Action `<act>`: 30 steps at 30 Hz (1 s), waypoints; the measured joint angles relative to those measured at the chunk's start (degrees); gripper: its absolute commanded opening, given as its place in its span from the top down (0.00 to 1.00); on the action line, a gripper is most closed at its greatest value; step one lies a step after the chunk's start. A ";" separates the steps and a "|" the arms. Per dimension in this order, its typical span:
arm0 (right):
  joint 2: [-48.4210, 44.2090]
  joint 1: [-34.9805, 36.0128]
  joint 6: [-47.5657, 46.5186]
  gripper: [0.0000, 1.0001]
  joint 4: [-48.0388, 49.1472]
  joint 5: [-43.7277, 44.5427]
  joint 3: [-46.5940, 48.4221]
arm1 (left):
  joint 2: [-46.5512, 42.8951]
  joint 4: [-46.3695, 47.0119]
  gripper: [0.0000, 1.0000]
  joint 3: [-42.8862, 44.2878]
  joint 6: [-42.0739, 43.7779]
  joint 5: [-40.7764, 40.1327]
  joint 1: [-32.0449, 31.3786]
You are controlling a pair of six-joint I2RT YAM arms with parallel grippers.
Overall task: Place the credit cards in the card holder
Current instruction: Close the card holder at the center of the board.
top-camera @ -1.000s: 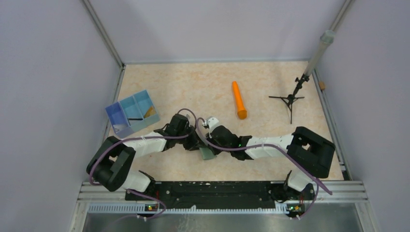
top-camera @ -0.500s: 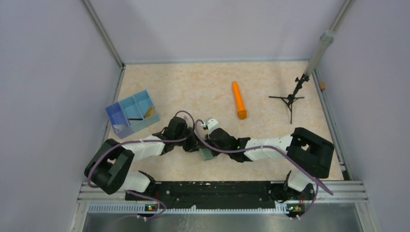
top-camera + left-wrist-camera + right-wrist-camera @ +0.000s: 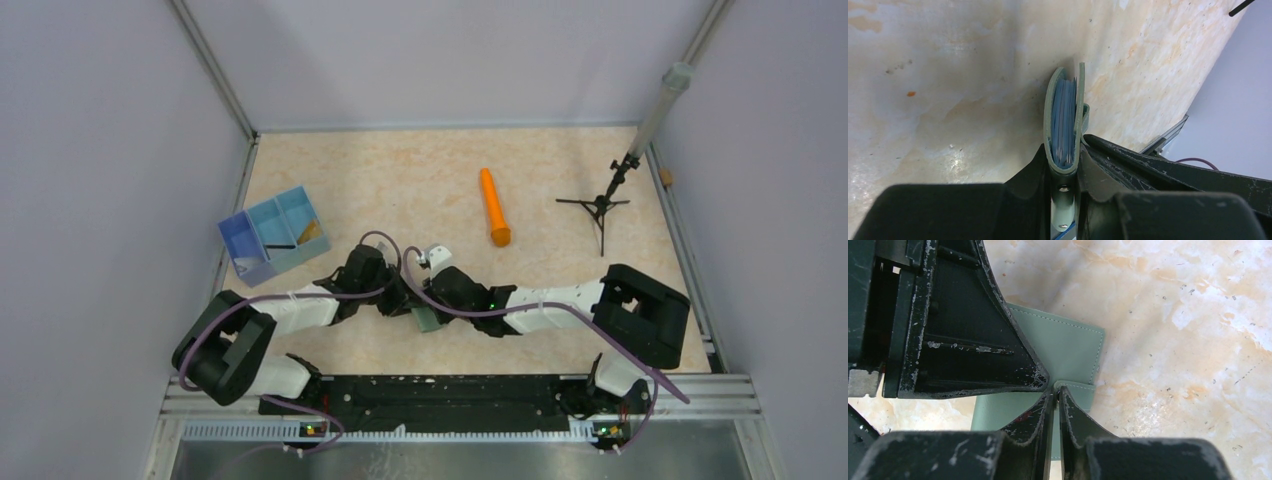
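The card holder [image 3: 427,318], a grey-green folded wallet, stands on edge at the table's near middle between both grippers. My left gripper [image 3: 1064,156] is shut on its folded spine. Inside the card holder [image 3: 1064,117], pale blue leaves and a few thin pale edges show; I cannot tell whether those are credit cards. My right gripper [image 3: 1054,390] stands a narrow slit open against the card holder's [image 3: 1068,342] flat side, its tips at the end of the closure tab [image 3: 1079,390]. A small gold-tan card [image 3: 312,229] leans in the blue tray.
The blue three-compartment tray [image 3: 262,250] sits at the left with a dark stick in it. An orange cylinder [image 3: 493,207] lies beyond the grippers. A black tripod stand [image 3: 600,205] occupies the far right. Walls close in on both sides.
My right gripper's fingers have parted a little. Both arms have barely moved, and the card holder has stayed in the left gripper.
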 measured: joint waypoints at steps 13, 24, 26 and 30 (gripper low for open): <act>0.00 0.04 0.20 0.83 0.00 -0.09 0.00 | -0.39 1.88 1.00 -1.25 -0.44 0.00 0.00; -5.60 4.90 3.04 0.56 -10.12 -3.06 3.56 | -0.94 1.73 0.99 -0.66 4.39 -1.88 -1.18; -8.37 6.34 3.65 0.53 -12.33 -5.01 4.20 | -0.98 1.53 0.88 -0.24 5.55 -2.71 -1.66; -14.21 4.13 4.37 0.47 -16.39 -5.95 4.02 | -2.21 0.24 0.64 0.00 7.21 -4.83 -2.29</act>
